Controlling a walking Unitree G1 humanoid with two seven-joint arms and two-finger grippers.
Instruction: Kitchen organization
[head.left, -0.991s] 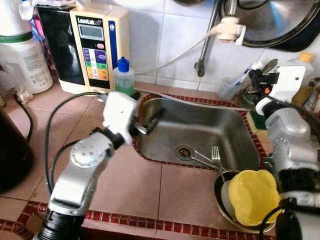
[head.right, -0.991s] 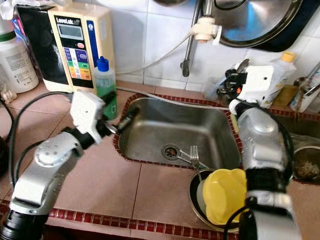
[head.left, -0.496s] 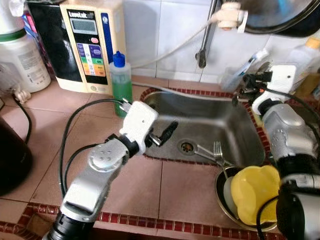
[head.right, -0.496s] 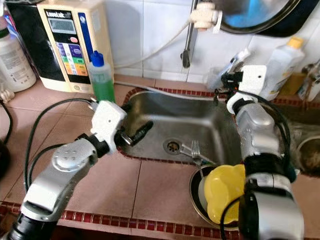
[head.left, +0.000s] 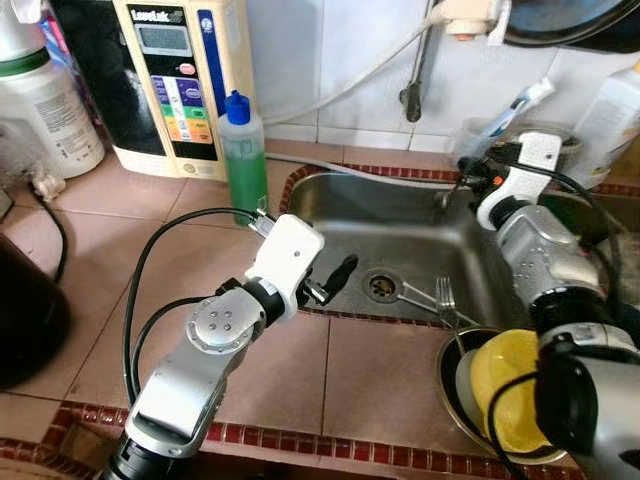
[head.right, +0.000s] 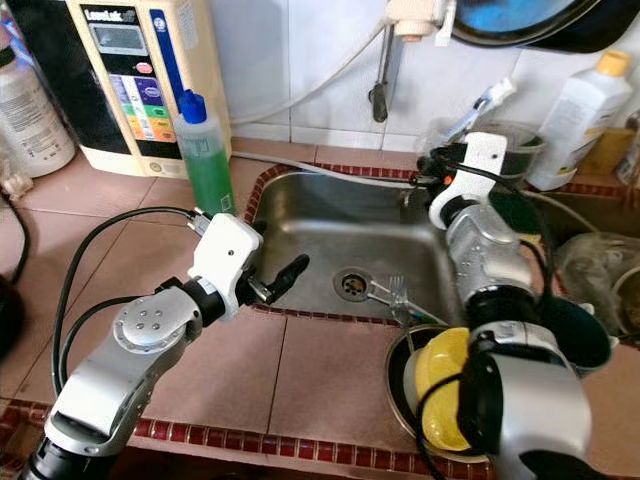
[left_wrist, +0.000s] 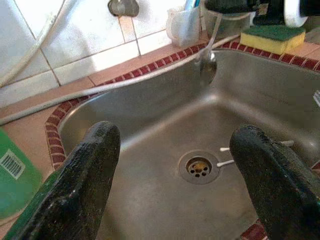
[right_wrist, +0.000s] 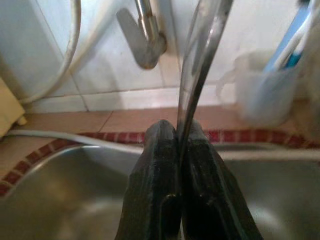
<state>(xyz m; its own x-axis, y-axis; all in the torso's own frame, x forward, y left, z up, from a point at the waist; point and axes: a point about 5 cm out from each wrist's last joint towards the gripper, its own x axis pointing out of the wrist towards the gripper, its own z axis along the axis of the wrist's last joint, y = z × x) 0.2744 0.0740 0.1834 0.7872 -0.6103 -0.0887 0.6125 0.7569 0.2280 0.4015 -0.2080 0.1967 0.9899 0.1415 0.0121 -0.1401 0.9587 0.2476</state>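
My right gripper (head.left: 468, 172) hangs over the far right corner of the steel sink (head.left: 400, 230). It is shut on the handle of a metal spoon (right_wrist: 200, 60), whose bowl (left_wrist: 207, 70) dangles just inside the sink wall. My left gripper (head.left: 333, 283) hovers at the sink's near left rim, pointing over the basin, its fingers (left_wrist: 85, 170) spread wide with nothing between them. A fork (head.left: 442, 297) stands in a pan by the sink, and another metal utensil lies in the basin beside the drain (head.left: 381, 286).
A green soap bottle (head.left: 243, 150) and a water unit (head.left: 180, 80) stand left of the sink. A yellow bowl (head.left: 510, 390) sits in a pan at the near right. A sponge (left_wrist: 272, 37) and a cup of brushes (left_wrist: 185, 25) line the far rim.
The camera has shifted. My left gripper has moved lower at the sink's near left rim. My right gripper has come down toward the sink's far right corner, still holding the spoon.
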